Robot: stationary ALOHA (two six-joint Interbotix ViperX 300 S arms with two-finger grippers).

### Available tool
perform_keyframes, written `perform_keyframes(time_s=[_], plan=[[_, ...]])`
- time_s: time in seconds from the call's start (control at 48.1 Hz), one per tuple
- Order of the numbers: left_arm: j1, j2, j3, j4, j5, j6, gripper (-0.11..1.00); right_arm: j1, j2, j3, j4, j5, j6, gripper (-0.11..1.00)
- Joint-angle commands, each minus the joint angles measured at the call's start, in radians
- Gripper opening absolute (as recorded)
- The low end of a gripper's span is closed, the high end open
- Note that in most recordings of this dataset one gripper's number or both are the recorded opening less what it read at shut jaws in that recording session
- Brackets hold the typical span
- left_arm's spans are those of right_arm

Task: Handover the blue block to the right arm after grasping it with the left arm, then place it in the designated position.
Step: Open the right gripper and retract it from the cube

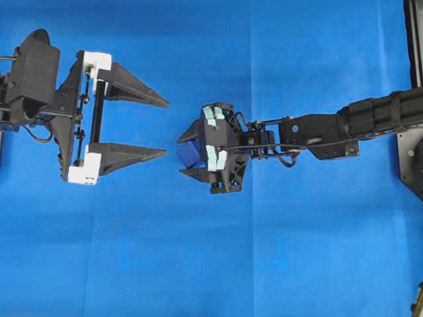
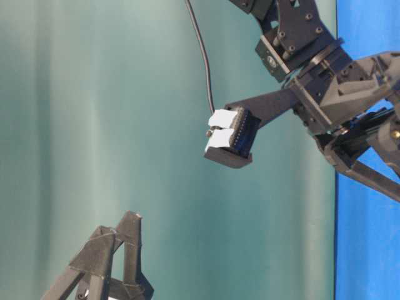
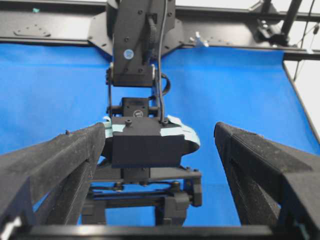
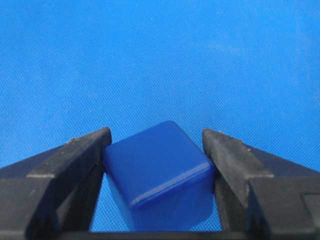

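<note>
Blue block (image 4: 159, 175) is seen between the right gripper's (image 1: 193, 154) fingers, grip hard to call, left gripper (image 1: 155, 127) spread wide and clear, so placing on the cloth (image 1: 264, 264) is probably underway, needing a clean letting-go.

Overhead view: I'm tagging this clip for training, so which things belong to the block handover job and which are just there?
Part of the job:
- blue block, between the right claw's fingers
- right claw, taped teal on its back
- left claw, wide open, holding nothing
- blue cloth, where the block gets placed

Just there:
- black frame at the cloth's far edge
</note>
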Motion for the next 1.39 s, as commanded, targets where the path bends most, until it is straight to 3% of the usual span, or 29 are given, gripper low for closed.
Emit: perform_keyframes(time_s=[0.0,0.062,0.125,0.27,0.707,1.372], plan=[[0.005,-0.008,-0.020,0.000,-0.005,0.000,0.93,0.002,-0.017,-0.020,0.026,-0.005,0.000,0.71],[0.005,-0.008,-0.020,0.000,-0.005,0.000,0.93,0.002,-0.017,-0.018,0.035,-0.003,0.000,0.87],[0.005,-0.008,-0.020,0.000,-0.005,0.000,0.93,0.002,-0.021,-0.018,0.037,0.000,0.000,0.95],[0.005,-0.008,-0.020,0.000,-0.005,0.000,0.93,0.003,-0.066,-0.014,0.037,0.040,0.000,0.88],[0.005,-0.008,-0.018,0.000,-0.003,-0.002,0.93,0.009,-0.419,0.049,0.035,0.259,-0.002,0.88],[0.000,-0.008,-0.018,0.000,-0.002,-0.002,0.93,0.009,-0.805,0.169,0.035,0.336,-0.002,0.87]])
